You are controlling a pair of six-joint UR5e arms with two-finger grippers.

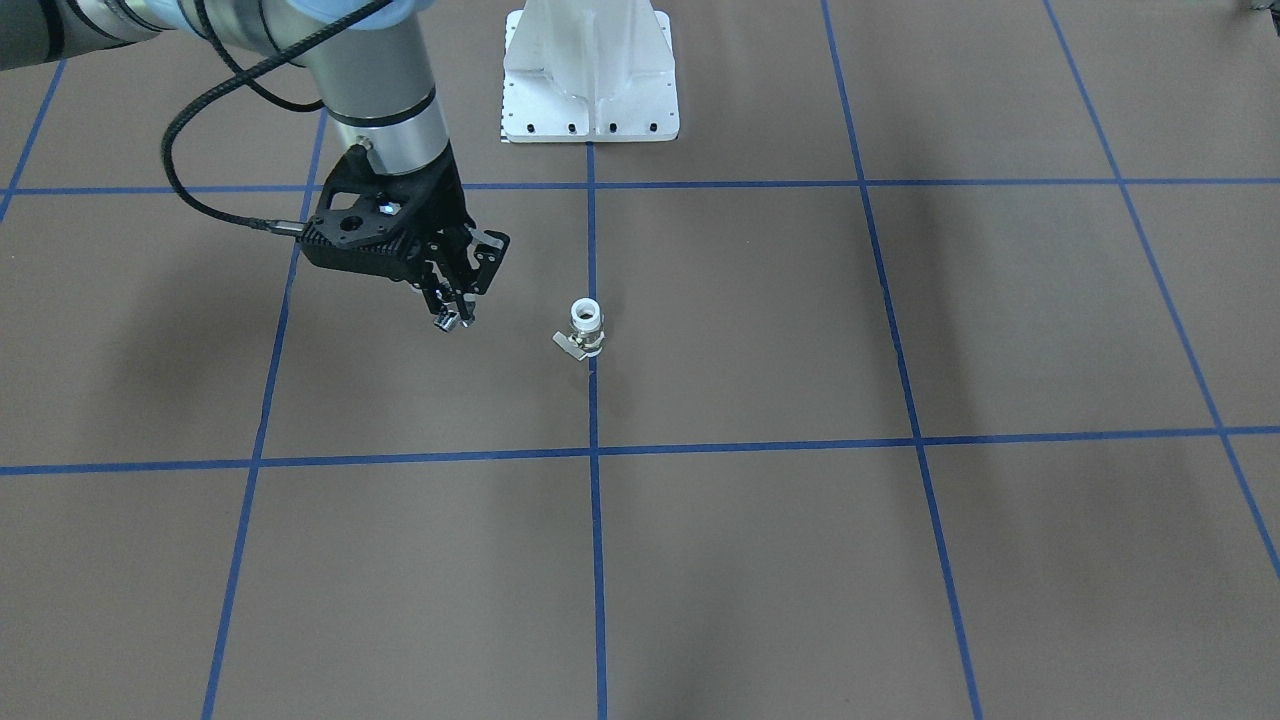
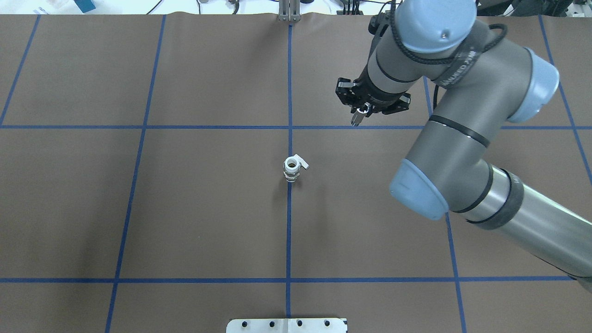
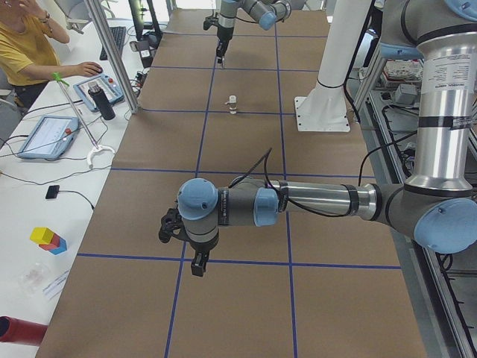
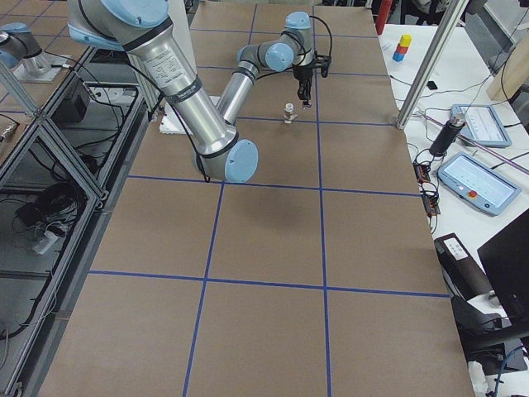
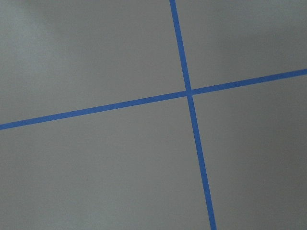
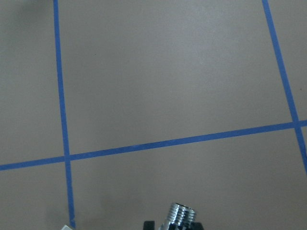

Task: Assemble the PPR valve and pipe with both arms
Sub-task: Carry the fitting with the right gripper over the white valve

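The PPR valve (image 2: 292, 169) stands upright on the brown table at the centre blue line, white ring end up and lever handle to one side; it also shows in the front view (image 1: 585, 330). My right gripper (image 2: 356, 117) hangs above the table, apart from the valve, shut on the chrome pipe (image 1: 447, 320). The pipe's threaded end shows at the bottom of the right wrist view (image 6: 181, 214). My left gripper (image 3: 197, 265) shows only in the exterior left view, far from the valve, fingers pointing down; I cannot tell whether it is open or shut. The left wrist view shows only table.
The white bolted pedestal (image 1: 590, 70) stands at the robot's edge of the table. Blue tape lines (image 2: 289, 231) divide the brown surface. A side bench with tablets (image 3: 46, 134) and a seated person (image 3: 26, 52) runs along the table's far edge.
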